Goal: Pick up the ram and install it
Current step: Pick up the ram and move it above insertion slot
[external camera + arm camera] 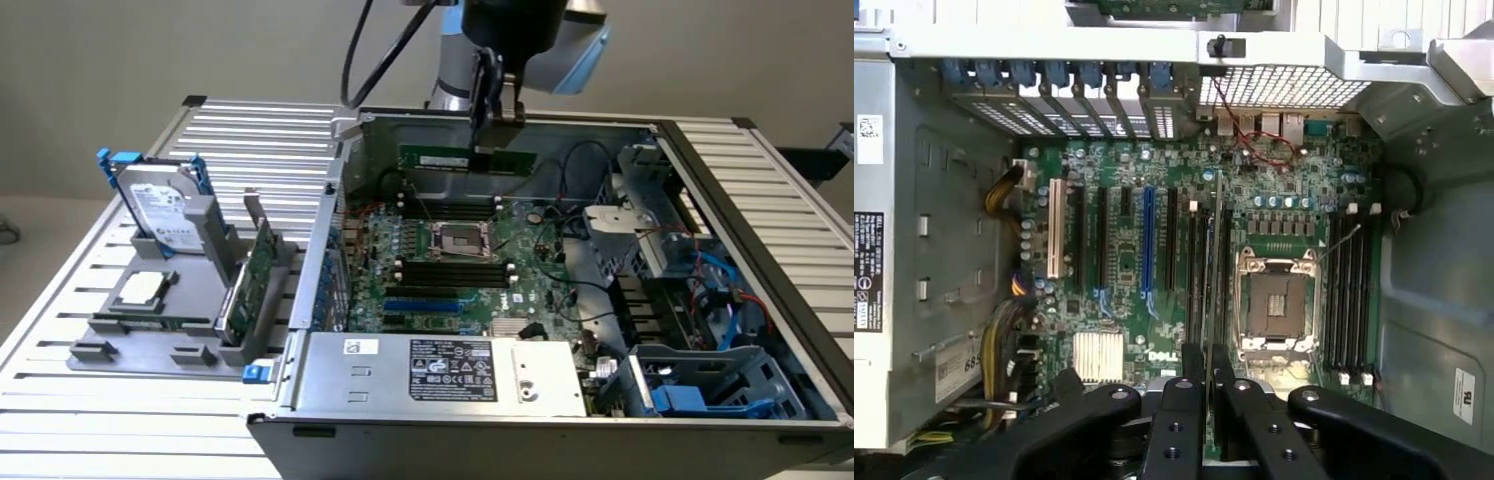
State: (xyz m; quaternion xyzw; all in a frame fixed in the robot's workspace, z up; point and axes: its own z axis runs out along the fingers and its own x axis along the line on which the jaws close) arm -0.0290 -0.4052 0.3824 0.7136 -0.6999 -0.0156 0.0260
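Hanging over the open computer case (787, 300), the tool (483, 140) is pinched narrow on the ram (434, 158), gripping the long green stick by its upper edge near the middle so that it hangs level and on edge, clear of everything below. In the exterior view the ram sits at about twelve o'clock from the processor socket (463, 238) on the motherboard (527, 285), close to the case's far wall. The wrist view looks straight down the stick's thin edge, and it seems to run parallel with the black memory slots (1199, 290) just beside the socket, though whether it is exactly over one of them is hard to tell. The power supply (441, 365) lies at six o'clock of the motherboard. At about nine o'clock of the case, on the slatted worktop (254, 130), a grey holder (100, 325) carries an upright hard drive (160, 205) with blue handles and a green expansion card (247, 280) standing on edge.
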